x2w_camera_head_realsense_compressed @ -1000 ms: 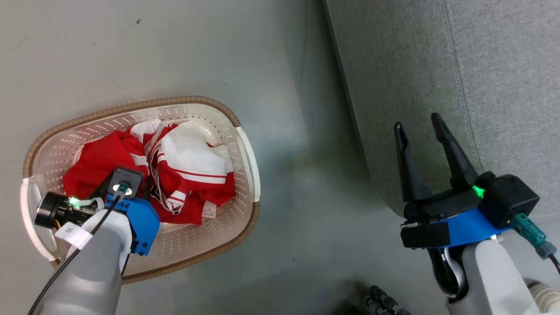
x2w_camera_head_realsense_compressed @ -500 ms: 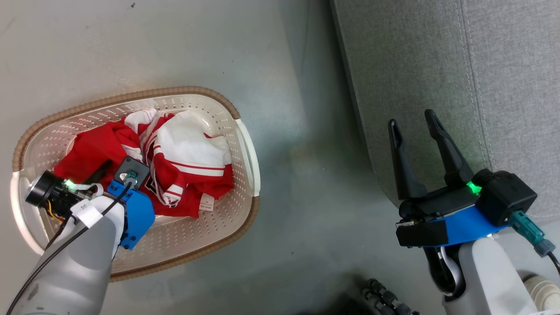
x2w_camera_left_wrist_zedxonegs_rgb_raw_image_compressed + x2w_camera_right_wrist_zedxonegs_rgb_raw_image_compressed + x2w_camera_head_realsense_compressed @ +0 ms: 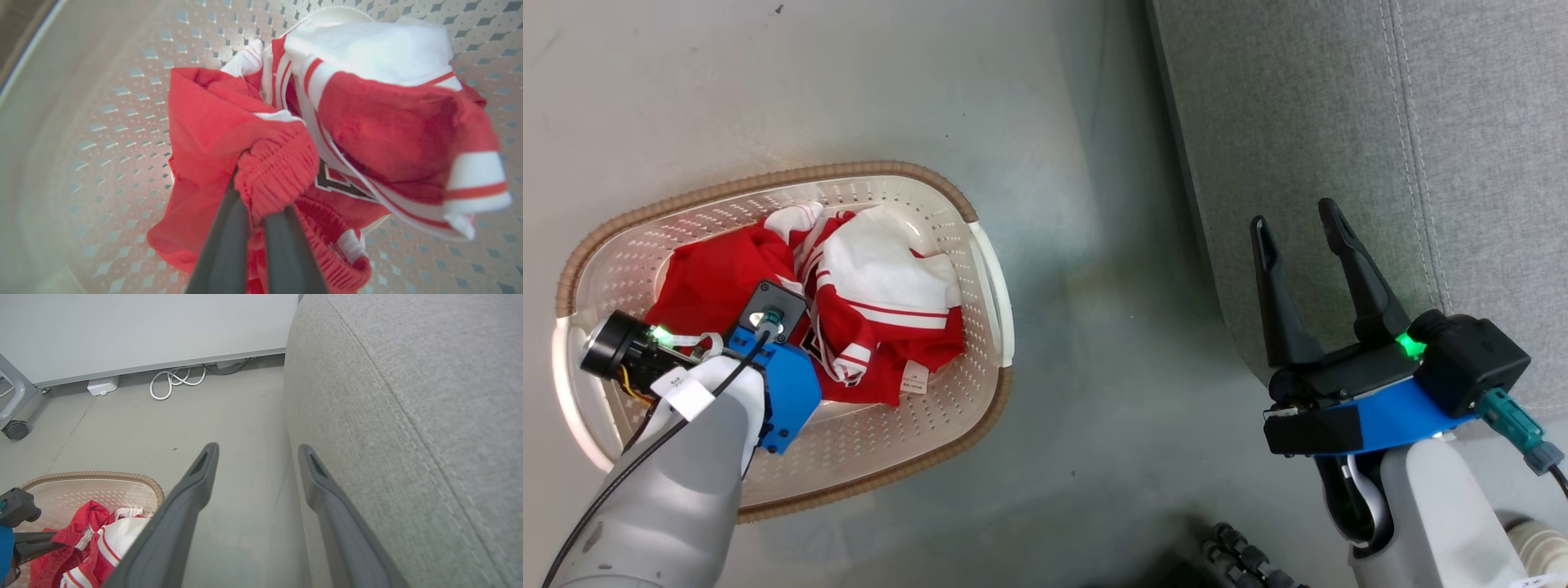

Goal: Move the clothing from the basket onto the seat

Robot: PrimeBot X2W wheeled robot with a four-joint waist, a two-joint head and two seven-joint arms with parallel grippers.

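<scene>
Red-and-white clothing [image 3: 874, 318] lies bunched in the cream basket [image 3: 768, 175] on the floor at the left. In the left wrist view my left gripper [image 3: 257, 196] is shut on the red ribbed waistband of one garment [image 3: 212, 122]. Next to it lies a jersey [image 3: 388, 102] with white panels and a dark-outlined emblem [image 3: 339, 181]. In the head view the left wrist hides those fingers. My right gripper [image 3: 1294, 216] stands open and holds nothing, at the front edge of the light-grey seat [image 3: 1339, 122]. It also shows as right gripper [image 3: 258, 448], between floor and cushion.
Bare grey floor separates the basket from the seat. A coiled white cable [image 3: 175, 379] and a caster wheel [image 3: 16, 429] lie by the far wall. A dark ribbed hose [image 3: 1241, 563] sits at the bottom edge near my base.
My left gripper has gone from open to shut, pinching the red fabric in the basket. The head camera shifted slightly. The right arm has kept its place.
</scene>
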